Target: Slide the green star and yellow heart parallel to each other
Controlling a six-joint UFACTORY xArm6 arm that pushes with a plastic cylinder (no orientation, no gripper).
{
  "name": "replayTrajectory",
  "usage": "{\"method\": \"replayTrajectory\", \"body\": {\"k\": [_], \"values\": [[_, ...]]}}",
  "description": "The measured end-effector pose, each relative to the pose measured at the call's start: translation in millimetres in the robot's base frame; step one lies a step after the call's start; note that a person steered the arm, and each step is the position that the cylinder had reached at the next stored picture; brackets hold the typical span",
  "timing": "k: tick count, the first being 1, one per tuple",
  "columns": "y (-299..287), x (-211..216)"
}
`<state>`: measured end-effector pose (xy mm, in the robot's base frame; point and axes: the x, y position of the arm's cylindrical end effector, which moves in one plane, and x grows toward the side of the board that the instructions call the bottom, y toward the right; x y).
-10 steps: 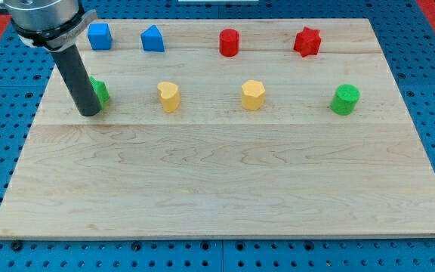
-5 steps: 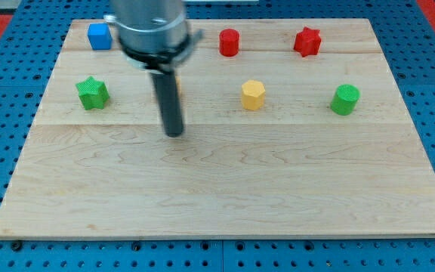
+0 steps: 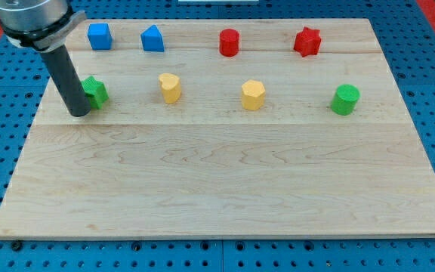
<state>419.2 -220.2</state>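
Wooden worktop [image 3: 225,189] on blue pegboard | no gripper fitted; my tip [image 3: 79,113] is touching green star [image 3: 94,91], lower-left | step: aligning with yellow heart [image 3: 171,88] | next: gentle rightward nudge

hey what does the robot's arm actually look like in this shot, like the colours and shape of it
Only the arm's end shows. At the view's top left is a round, silvery grey metal collar with a small tab sticking out on its right. A straight, dark grey to black cylindrical rod comes down from it, plain and unmarked, ending in my tip beside the green star. No cables are visible.
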Motion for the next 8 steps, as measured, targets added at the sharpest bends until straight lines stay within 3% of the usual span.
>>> {"method": "replayTrajectory", "body": {"k": [4,5,6,8], "values": [[20,-10],[61,32],[134,35],[164,35]]}}
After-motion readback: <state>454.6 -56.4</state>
